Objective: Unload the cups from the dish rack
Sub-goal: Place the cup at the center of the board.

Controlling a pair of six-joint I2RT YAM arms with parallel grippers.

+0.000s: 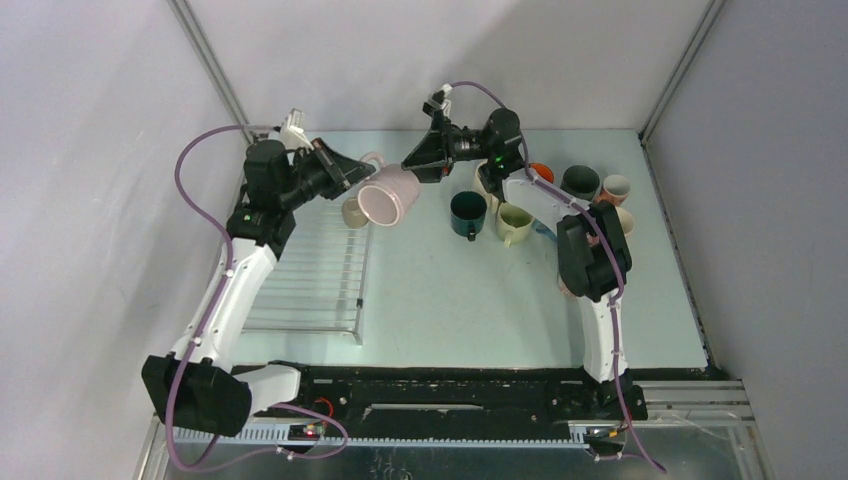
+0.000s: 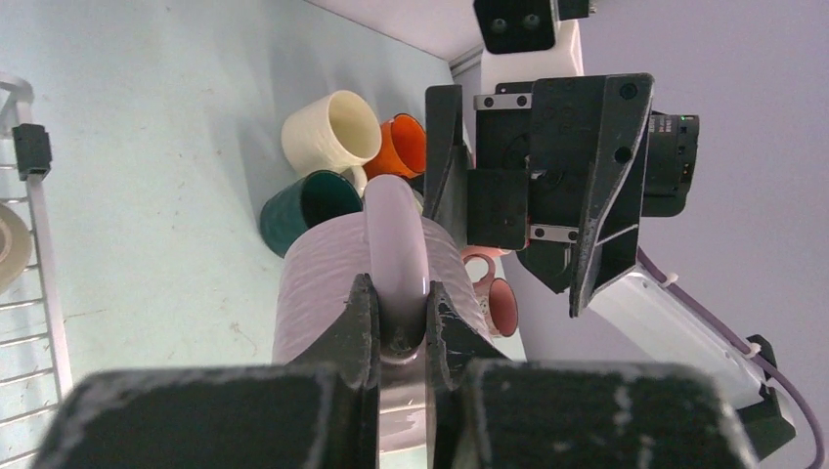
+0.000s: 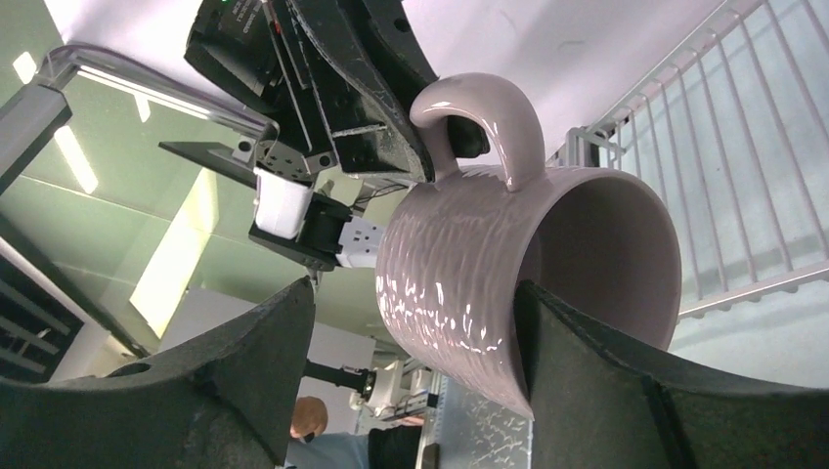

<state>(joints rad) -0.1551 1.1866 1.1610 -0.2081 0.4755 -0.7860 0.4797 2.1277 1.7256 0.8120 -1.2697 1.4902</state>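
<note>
Top external: lilac mug (image 1: 388, 195) hung in air between dish rack (image 1: 310, 285) and unloaded cups (image 1: 468, 212). Its handle (image 3: 489, 122) sat pinched in left gripper (image 2: 396, 311); right gripper (image 3: 415, 352) was spread around body. Likely best: right clamps firmly before left lets go.

Bolted to a black base rail (image 1: 450, 392), two slim arms, left arm (image 1: 232, 290) and right arm (image 1: 598, 330), each of glossy white link shells between blocky matt-black joint housings. Looped up from that rail along each, a lilac cable (image 1: 180, 165) strapped on with small ties, and farthest from the rail a tiny green light (image 1: 497, 157). At the ends, left gripper (image 2: 399, 303) and right gripper (image 3: 415, 322): black wedge-shaped fingers (image 2: 357, 332) with scuffed grey edges, silver screws (image 2: 508, 99) in the mount.
</note>
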